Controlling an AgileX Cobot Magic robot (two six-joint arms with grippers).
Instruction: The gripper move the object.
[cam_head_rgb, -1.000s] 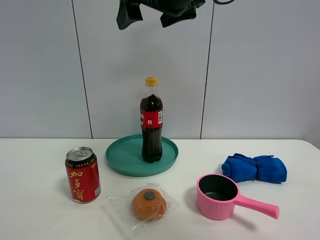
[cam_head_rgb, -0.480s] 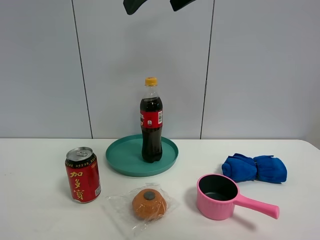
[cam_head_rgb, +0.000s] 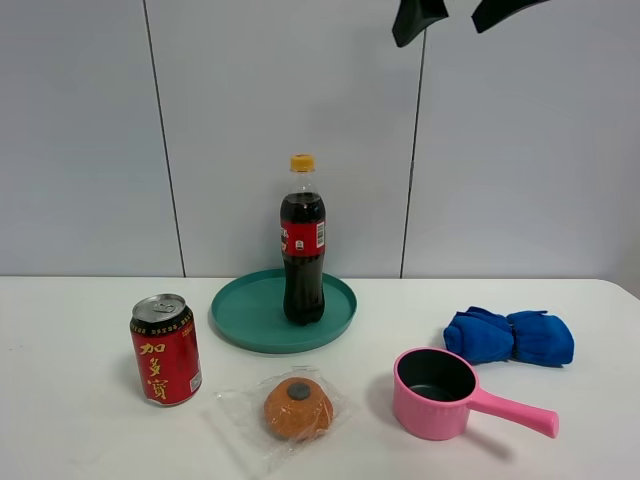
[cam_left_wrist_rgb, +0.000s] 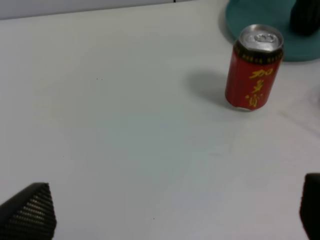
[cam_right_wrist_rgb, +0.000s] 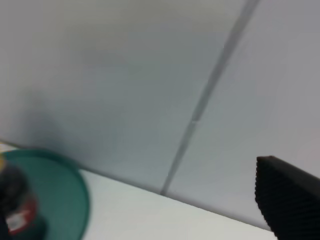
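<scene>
One cola bottle (cam_head_rgb: 302, 243) stands upright in one teal tray (cam_head_rgb: 240, 318) on the bench (cam_head_rgb: 80, 420). One red can (cam_head_rgb: 165, 349), one wrapped bun (cam_head_rgb: 297, 407), one pink pot (cam_head_rgb: 437, 393) and one blue cloth (cam_head_rgb: 509, 337) sit around it. The right pincer (cam_head_rgb: 459, 17) hangs released high above; the left pincer (cam_left_wrist_rgb: 175, 210) is also released.

Red can (cam_left_wrist_rgb: 254, 67) stands near teal tray (cam_left_wrist_rgb: 260, 30) on white table (cam_left_wrist_rgb: 125, 125)

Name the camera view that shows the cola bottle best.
Exterior high: the cola bottle stands whole and upright on the teal tray. Left wrist catches only its dark base at the frame's edge; right wrist shows a blurred, cropped part.
</scene>
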